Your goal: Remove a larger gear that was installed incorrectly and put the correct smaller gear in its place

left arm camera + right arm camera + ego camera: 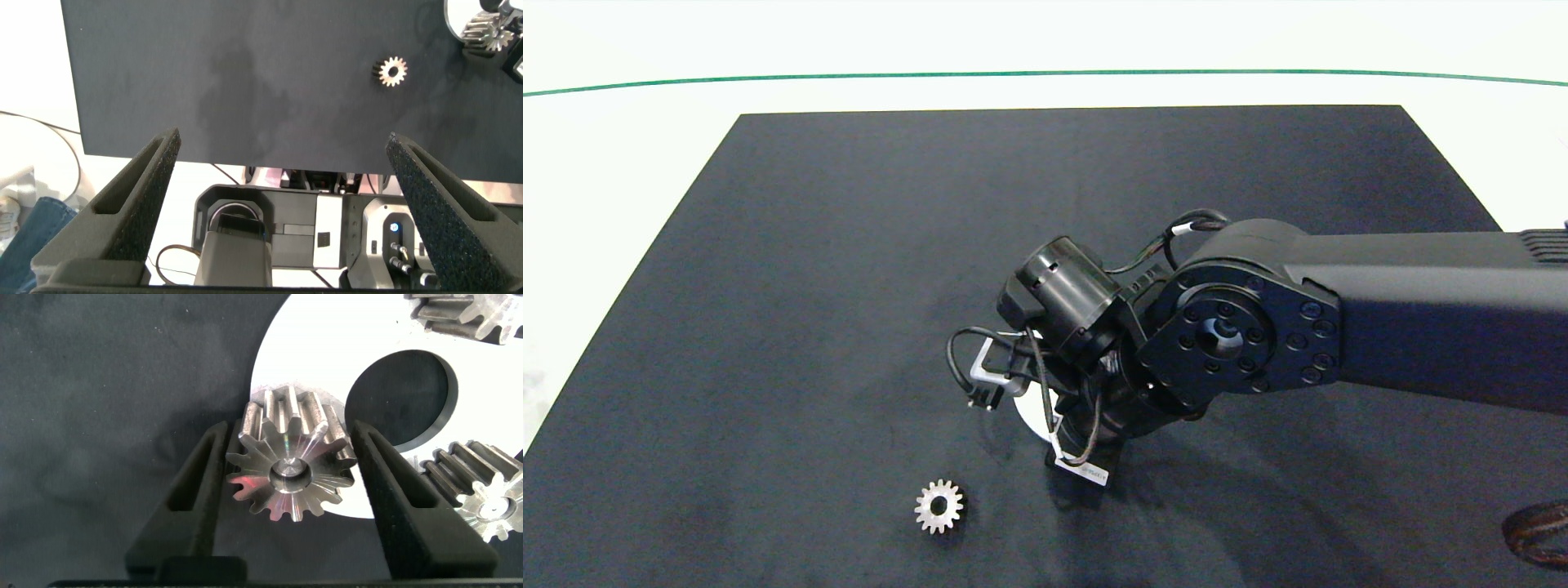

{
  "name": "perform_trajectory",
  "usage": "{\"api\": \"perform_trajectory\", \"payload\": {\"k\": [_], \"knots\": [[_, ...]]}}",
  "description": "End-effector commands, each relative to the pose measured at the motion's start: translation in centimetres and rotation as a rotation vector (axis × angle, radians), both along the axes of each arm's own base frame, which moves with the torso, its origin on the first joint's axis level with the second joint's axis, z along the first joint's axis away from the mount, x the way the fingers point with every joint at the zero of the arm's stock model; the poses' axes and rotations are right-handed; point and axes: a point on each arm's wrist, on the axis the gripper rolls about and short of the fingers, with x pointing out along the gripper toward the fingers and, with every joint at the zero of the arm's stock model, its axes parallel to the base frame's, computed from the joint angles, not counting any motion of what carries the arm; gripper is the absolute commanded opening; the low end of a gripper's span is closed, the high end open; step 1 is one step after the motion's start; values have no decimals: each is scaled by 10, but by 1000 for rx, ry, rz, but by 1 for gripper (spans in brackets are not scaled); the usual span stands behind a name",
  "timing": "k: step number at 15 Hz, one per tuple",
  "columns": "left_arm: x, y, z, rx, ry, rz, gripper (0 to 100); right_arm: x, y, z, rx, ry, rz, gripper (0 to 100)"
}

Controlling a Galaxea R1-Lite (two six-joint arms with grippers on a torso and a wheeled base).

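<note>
My right arm point(1339, 318) reaches in from three o'clock across the black mat point(849, 286), and my right gripper point(290, 457) hangs over the white round plate point(327, 343) near the mat's middle, toward its six o'clock side. Between its two dark fingers point(192, 490) sits the larger gear point(288, 461), its long pointed teeth splayed like a star round a shiny hub; both finger pads look to press the tooth tips at either flank, so I am gripping it. The plate has a big round dark hole point(404, 396) just beside this gear, and two more toothed gears point(482, 494) stand at the plate's edge, one of them cut off by the frame. The smaller gear point(938, 506) lies flat on the mat by itself, at about seven o'clock from the plate and well apart from it, centre hole up. My left gripper point(286, 184) is parked off the mat's edge, its fingers spread wide with nothing between them, the small gear far off ahead of it.
</note>
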Motion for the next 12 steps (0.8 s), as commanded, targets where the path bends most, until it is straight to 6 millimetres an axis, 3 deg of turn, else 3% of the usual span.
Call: {"api": "perform_trajectory", "payload": {"k": [1, 12], "knots": [[-2, 0, -1, 0, 6, 2, 100, 0, 0, -1, -5, 1, 2, 52], [-1, 0, -1, 0, 9, 2, 100, -1, -1, 2, -2, 5, 29, 30]]}}
